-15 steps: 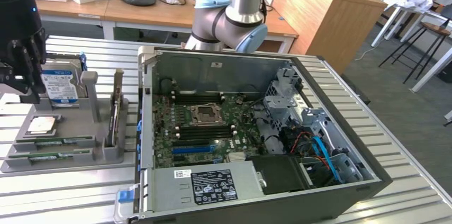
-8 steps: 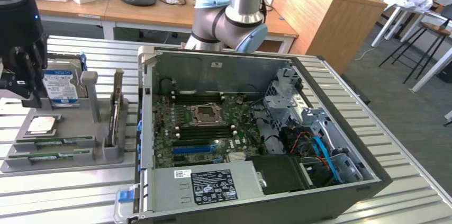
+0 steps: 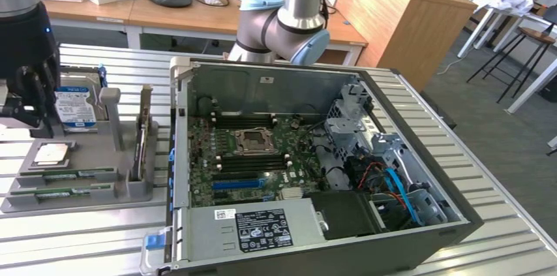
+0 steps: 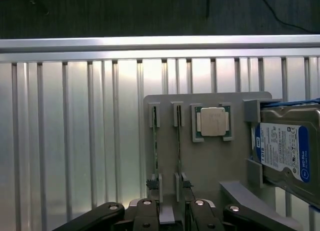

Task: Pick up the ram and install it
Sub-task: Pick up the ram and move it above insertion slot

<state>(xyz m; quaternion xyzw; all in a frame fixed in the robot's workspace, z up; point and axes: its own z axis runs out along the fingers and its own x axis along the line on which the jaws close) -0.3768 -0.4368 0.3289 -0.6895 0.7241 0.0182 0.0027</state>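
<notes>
Wrist view looks straight down on the grey holder (image 4: 210,166), which lies on the ribbed metal tabletop (image 4: 75,141). The ram (image 4: 178,141) stands on edge in a slot of the holder. A second stick (image 4: 155,141) sits just beside it in the neighbouring slot, a processor chip (image 4: 212,122) lies on its other side, and a hard drive (image 4: 282,151) occupies the holder's far end. The pincer (image 4: 173,212) hangs over the holder at one end of the two sticks, its jaws well apart and gripping nothing. From the exterior view, an open computer case (image 3: 287,93) sits just beside the holder.
</notes>
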